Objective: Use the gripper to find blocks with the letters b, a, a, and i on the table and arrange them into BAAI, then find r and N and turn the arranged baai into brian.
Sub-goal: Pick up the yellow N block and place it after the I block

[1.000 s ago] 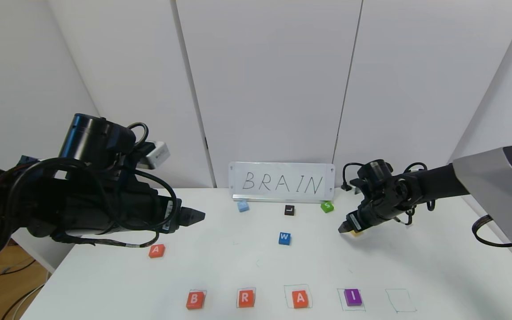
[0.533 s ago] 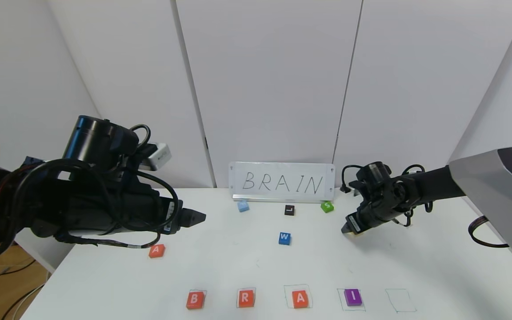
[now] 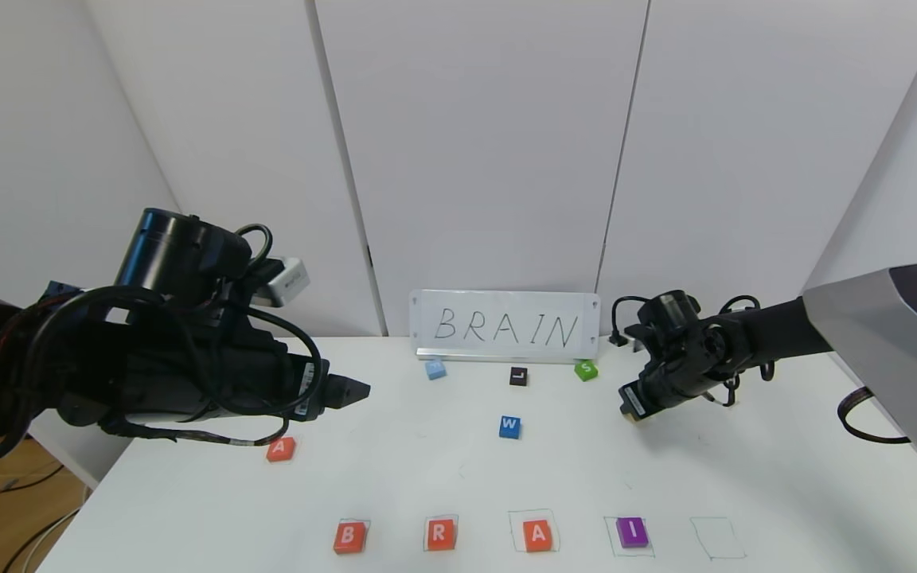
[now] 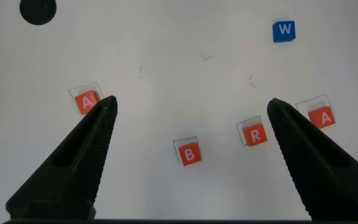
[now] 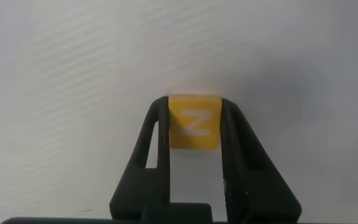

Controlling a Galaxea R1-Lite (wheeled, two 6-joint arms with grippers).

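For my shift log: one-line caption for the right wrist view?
Right tool closed on the yellow N block over the white table.

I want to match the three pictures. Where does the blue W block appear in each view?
Head view: the blue W block lies mid-table, behind the front row.
Left wrist view: the same block lies near the picture's upper right, beyond the R block.
Right wrist view: not in it.
Shared landmark: the R block, seen in the head and left wrist views.
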